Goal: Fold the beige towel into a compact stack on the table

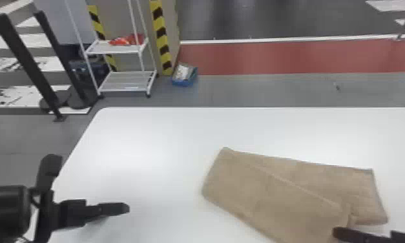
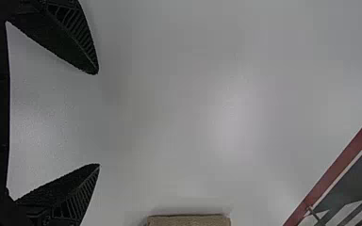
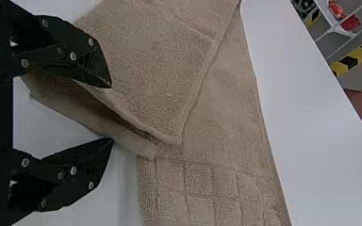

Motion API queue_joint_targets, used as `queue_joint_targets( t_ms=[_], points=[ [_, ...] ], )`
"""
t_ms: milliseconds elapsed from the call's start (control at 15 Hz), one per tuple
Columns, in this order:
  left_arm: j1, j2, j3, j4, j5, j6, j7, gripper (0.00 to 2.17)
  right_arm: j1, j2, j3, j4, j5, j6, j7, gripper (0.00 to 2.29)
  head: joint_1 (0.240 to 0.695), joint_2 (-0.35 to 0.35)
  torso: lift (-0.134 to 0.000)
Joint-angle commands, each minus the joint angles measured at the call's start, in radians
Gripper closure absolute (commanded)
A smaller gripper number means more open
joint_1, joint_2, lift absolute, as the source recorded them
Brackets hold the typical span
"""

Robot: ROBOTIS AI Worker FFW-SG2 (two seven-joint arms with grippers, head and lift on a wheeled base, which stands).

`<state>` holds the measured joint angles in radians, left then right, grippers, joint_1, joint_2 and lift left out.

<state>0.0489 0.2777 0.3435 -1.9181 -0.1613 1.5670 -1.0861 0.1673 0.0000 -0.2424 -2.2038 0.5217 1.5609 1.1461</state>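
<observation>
Towel of beige terry cloth [image 1: 259, 194] is seen in the head view, laid on the robot's right side of the white rounded-corner bench [image 1: 146, 139], with 1 long panel folded at a slant over another. The black 2-fingered left pincer [image 1: 88, 183] is held well apart from it, on the left. The black 2-fingered right pincer [image 1: 359, 235] is placed just beside the folded panel's near end. Beyond the bench, a white metal rack [image 1: 124, 76] and a small blue box [image 1: 184, 77] are set on the floor.

In the left wrist view, the left pincer [image 2: 98, 118] is spread wide, with nothing grasped. The towel's edge is glimpsed near.

In the right wrist view, the right pincer [image 3: 111, 113] is parted and unclenched. Loose layered edges are seen by its fingers [image 3: 94, 70], and a grid-like woven band [image 3: 212, 188] is shown on the lower panel.
</observation>
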Motion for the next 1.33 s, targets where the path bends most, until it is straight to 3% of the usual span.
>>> queue_joint_targets(
  t_ms=[0, 267, 333, 467, 533, 733, 867, 933, 1067, 1267],
  points=[
    [0.002, 0.0, 0.002, 0.002, 0.0, 0.004, 0.002, 0.08, -0.002, 0.001, 0.008, 0.001, 0.008, 0.011, 0.001, 0.7, 0.695, 0.125, -0.124],
    [0.002, 0.0, 0.002, 0.004, 0.0, 0.004, 0.003, 0.08, 0.006, 0.001, 0.003, -0.01, -0.002, 0.011, 0.023, 1.3, 0.695, 0.129, -0.124],
    [0.002, 0.0, 0.002, 0.004, 0.0, 0.004, 0.003, 0.08, 0.008, 0.001, -0.011, -0.024, -0.023, 0.011, 0.037, 1.3, 0.695, 0.135, -0.124],
    [0.002, 0.001, 0.0, 0.004, -0.001, 0.004, 0.003, 0.08, 0.005, 0.001, -0.052, -0.071, -0.138, 0.011, 0.069, 1.3, 0.695, 0.141, -0.124],
    [0.002, 0.0, 0.002, 0.004, -0.001, 0.004, 0.003, 0.08, -0.015, 0.001, -0.049, -0.099, -0.147, 0.011, 0.07, 1.3, 0.695, 0.146, -0.124],
    [0.003, 0.0, 0.002, 0.002, -0.001, 0.004, 0.0, 0.08, -0.207, 0.001, -0.051, -0.057, -0.137, 0.011, 0.103, 1.3, 0.695, 0.164, -0.124],
    [0.011, 0.0, 0.003, -0.007, 0.002, 0.004, -0.002, 0.08, -0.318, 0.001, -0.058, 0.015, -0.137, 0.011, 0.178, 1.3, 0.695, 0.161, -0.124],
    [0.017, 0.0, 0.014, -0.01, 0.003, 0.004, -0.003, 0.08, -0.345, -0.026, -0.058, 0.049, -0.135, 0.011, 0.219, 1.3, 0.695, 0.162, -0.124],
    [0.022, 0.0, 0.028, -0.009, 0.009, 0.004, -0.003, 0.08, -0.345, -0.069, -0.06, 0.119, -0.109, 0.011, 0.221, 1.3, 0.695, 0.165, -0.124],
    [0.02, 0.003, 0.032, -0.01, 0.011, 0.004, -0.003, 0.08, -0.356, -0.067, -0.095, 0.217, -0.131, 0.011, 0.221, 1.3, 0.695, 0.132, -0.124]
  ],
)
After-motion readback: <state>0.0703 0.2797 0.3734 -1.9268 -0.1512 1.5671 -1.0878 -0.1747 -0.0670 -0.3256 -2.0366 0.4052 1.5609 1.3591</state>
